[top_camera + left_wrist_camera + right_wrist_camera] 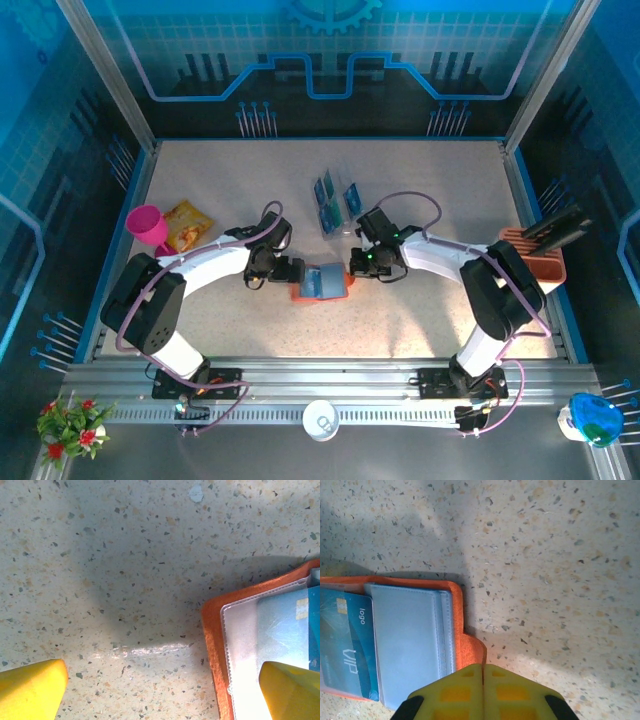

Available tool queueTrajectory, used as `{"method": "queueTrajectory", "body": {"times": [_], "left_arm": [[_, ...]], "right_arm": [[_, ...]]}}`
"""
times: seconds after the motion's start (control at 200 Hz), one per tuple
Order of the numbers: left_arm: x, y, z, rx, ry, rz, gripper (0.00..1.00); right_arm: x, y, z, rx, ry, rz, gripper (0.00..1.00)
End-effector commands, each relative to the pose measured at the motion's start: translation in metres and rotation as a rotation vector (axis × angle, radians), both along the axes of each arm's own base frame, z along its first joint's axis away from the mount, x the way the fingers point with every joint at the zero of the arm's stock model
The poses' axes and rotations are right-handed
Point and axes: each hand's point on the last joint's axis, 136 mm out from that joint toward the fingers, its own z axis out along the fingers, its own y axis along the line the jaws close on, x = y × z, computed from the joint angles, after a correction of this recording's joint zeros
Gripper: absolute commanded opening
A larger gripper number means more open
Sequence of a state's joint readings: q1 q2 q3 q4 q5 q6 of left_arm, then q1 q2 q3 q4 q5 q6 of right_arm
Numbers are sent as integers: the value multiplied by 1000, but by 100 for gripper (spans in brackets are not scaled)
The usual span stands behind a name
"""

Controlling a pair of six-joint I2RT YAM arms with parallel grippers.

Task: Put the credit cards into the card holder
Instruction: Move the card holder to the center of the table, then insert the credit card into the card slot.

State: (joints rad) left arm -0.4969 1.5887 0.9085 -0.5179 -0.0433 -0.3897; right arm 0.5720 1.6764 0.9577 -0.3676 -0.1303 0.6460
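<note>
The card holder (320,283), an orange wallet, lies open on the table between my two grippers. A blue credit card (345,645) marked "VIP" sits in its clear pocket, beside grey-blue pockets. The same credit card (285,625) shows behind the clear sleeve in the left wrist view. More blue credit cards (335,203) stand in a clear rack farther back. My left gripper (162,680) is wide open at the wallet's left edge, one yellow finger (290,690) over the sleeve. My right gripper (484,667) is shut, and the orange snap tab (472,647) runs into the seam between its fingers.
A pink cup (148,225) and a yellow snack bag (187,225) lie at the left. An orange slotted box (535,255) stands at the right edge. A white cup (320,420) sits on the front rail. Speckled tabletop lies open in front of the wallet.
</note>
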Motion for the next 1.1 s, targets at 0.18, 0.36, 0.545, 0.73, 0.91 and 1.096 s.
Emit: {"method": "queueTrajectory", "body": {"times": [0.18,0.36,0.545,0.73,0.91,1.096], "left_arm": [[-8,-2,-9,-7,34,-19,99],[-7,1,-15,12,45,-15,99],[-5,2,-17,19,51,-10,99],[-3,1,-19,21,61,-6,99],[-2,1,-20,18,62,-1,99],[0,-1,-20,15,58,-1,99]], "right_arm": [[1,-6,31,13,-49,-36,30],[6,9,61,77,-92,-23,20],[10,47,59,157,-76,41,4],[11,82,44,172,-54,110,0],[12,100,27,164,-28,145,0],[10,102,11,140,2,158,0]]}}
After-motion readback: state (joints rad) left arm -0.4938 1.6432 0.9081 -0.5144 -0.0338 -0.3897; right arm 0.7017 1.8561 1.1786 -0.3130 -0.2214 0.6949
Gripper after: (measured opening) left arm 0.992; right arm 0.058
